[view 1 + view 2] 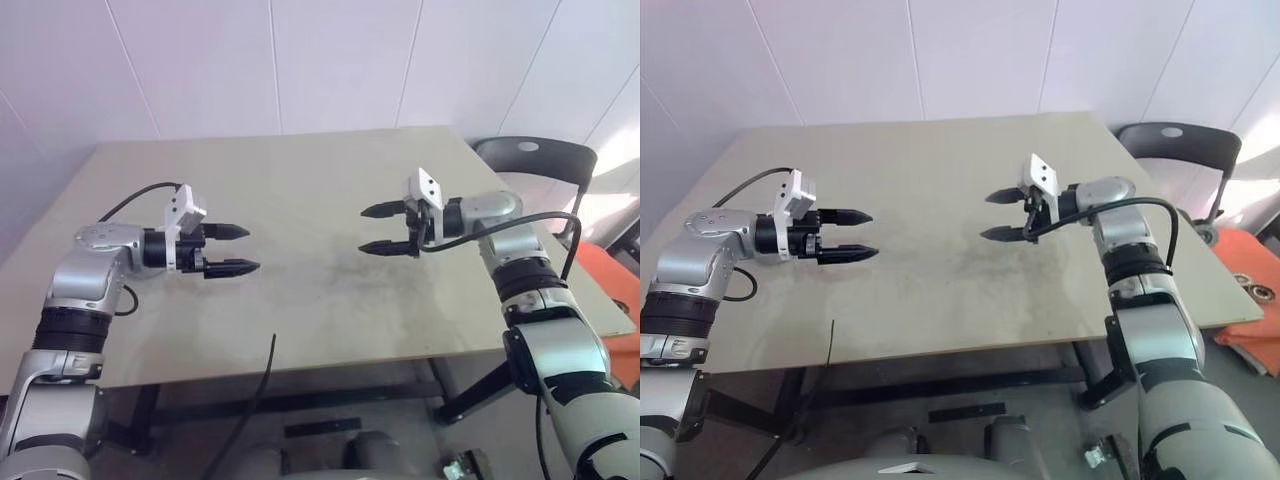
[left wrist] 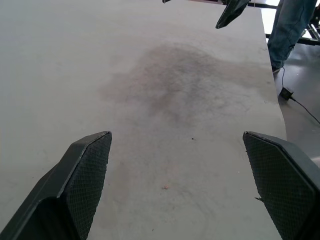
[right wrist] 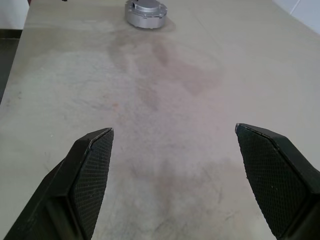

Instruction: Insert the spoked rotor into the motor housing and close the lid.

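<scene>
Both black two-fingered grippers, left gripper (image 1: 233,249) and right gripper (image 1: 385,229), are hovering wide open, empty, facing across the beige table (image 1: 300,180).

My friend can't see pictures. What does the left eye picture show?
Two robot arms reach over a beige table, with the left gripper and right gripper both open and pointing at each other across a gap, holding nothing. A black chair stands past the table's far right corner.
</scene>
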